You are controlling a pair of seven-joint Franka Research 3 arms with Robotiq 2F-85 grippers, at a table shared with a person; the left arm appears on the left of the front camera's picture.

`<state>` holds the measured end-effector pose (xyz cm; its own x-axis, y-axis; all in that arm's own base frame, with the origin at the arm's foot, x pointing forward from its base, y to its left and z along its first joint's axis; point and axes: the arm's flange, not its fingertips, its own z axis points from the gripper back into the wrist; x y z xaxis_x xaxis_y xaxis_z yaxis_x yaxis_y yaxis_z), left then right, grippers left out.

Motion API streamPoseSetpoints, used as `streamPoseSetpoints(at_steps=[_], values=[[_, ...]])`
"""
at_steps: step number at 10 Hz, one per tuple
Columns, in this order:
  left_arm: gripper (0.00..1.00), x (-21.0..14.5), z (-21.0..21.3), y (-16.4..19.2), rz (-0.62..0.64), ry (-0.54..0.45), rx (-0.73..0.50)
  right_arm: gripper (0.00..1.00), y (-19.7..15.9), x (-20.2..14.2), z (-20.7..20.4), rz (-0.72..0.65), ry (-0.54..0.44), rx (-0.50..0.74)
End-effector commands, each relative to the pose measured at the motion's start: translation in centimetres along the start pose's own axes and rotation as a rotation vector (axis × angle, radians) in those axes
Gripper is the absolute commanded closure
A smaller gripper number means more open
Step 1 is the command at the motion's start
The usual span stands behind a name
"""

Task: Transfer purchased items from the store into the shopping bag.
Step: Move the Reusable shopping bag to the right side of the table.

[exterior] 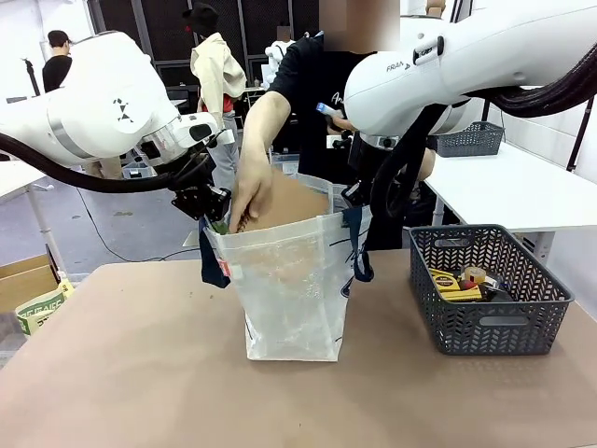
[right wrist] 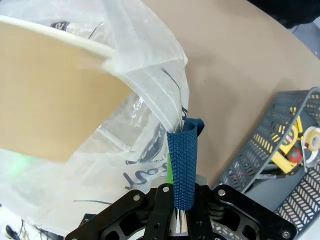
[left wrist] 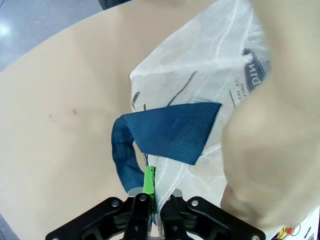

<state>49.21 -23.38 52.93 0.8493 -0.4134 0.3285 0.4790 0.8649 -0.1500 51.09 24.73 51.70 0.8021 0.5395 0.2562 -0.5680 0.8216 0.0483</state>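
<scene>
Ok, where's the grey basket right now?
Front view: the grey basket sits on the table at the robot's right, beside the shopping bag, not touching it.

Front view: fixed at the robot's side, facing across the bench (exterior: 140,373) toward 12 o'clock, middle distance. Wrist views: very near, looking down along the left claw (left wrist: 150,189) and the right claw (right wrist: 173,199). Shared by all three: the shopping bag (exterior: 289,299).

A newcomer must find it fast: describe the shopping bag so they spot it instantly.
At the middle of the brown table stands the shopping bag, pinched at either side by the left pincer and right pincer. Unlike the grey lattice basket on its right, it is translucent whitish plastic with navy strap handles.
</scene>
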Motion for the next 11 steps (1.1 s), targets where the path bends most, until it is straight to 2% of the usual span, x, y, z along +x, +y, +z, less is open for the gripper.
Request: streamPoseSetpoints(at_steps=[1, 11], values=[[1.0, 0.0, 0.05, 0.0, -0.005, 0.0, 0.004, 1.0, -0.05, 0.02, 0.04, 0.0, -0.003, -0.001], [1.0, 0.0, 0.05, 0.0, -0.005, 0.0, 0.004, 1.0, -0.05, 0.02, 0.04, 0.0, -0.003, -0.001]])
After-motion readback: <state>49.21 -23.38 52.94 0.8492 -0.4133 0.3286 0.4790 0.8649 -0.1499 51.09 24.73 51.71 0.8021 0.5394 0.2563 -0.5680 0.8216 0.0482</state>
